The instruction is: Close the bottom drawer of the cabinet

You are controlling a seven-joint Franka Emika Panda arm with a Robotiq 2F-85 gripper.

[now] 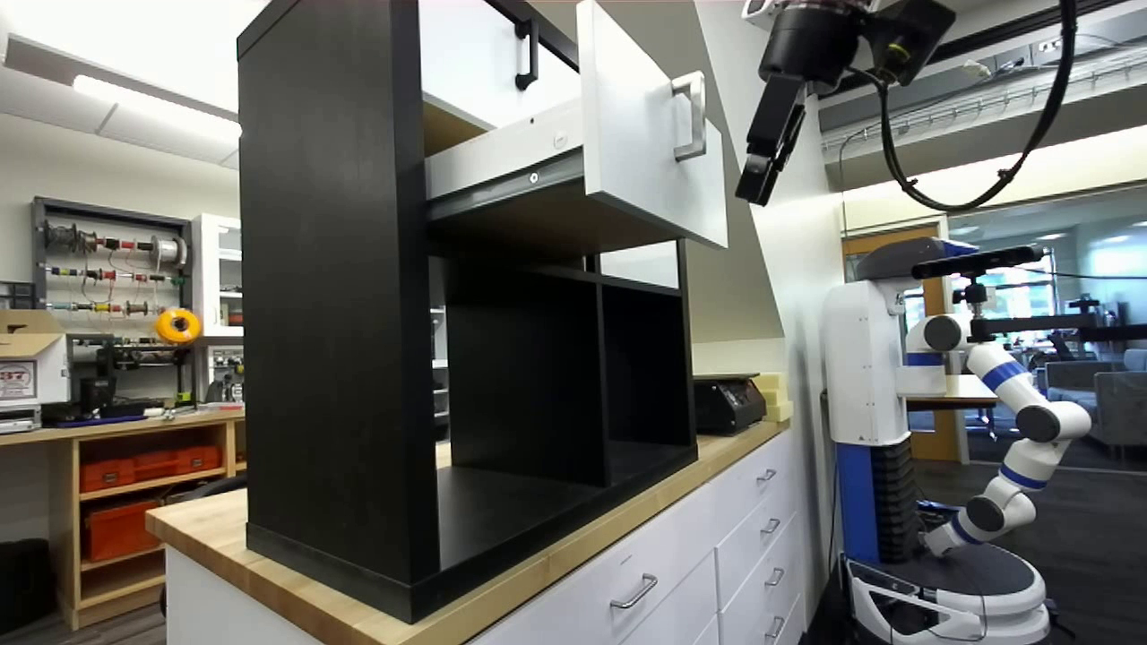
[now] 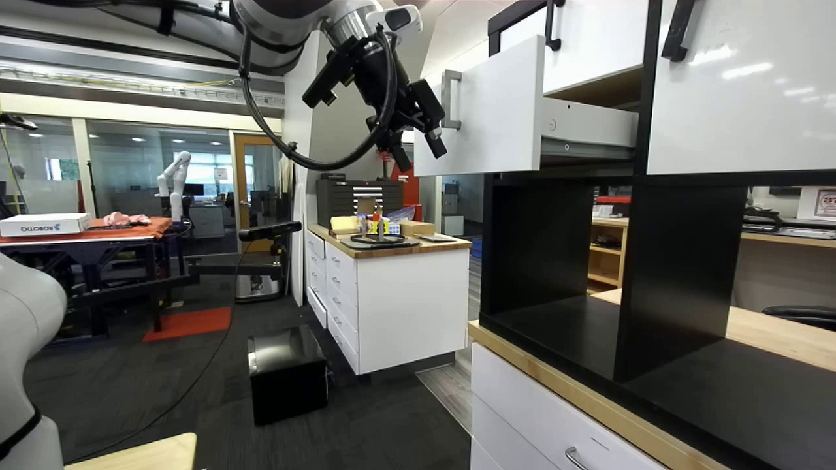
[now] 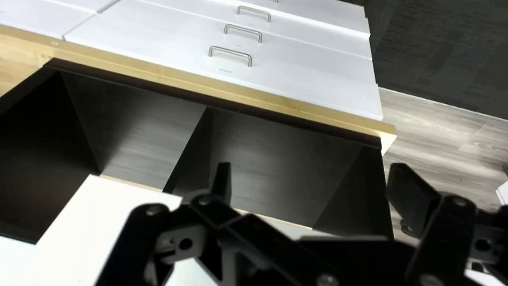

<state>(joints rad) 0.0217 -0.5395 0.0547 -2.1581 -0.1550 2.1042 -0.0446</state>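
The bottom drawer (image 1: 650, 152) is pulled well out of the black cabinet (image 1: 332, 269); its flat white front carries a silver-grey handle. In an exterior view the drawer front (image 2: 496, 111) stands out from the cabinet (image 2: 542, 248), above the black cubbies. In the wrist view a white panel (image 3: 99, 222), apparently the drawer front, is partly hidden behind the gripper. My gripper (image 1: 769, 170) hangs in front of the drawer front, apart from it. It also shows near the handle side in an exterior view (image 2: 420, 151). The fingers are apart and empty in the wrist view (image 3: 311, 178).
Upper white drawer fronts with black handles (image 1: 529, 54) sit above the open drawer. The cabinet stands on a wooden countertop (image 1: 573, 546) over white base drawers (image 1: 618, 573). A black device (image 1: 730, 403) sits beside the cabinet. A white mobile robot (image 1: 865, 358) stands farther back.
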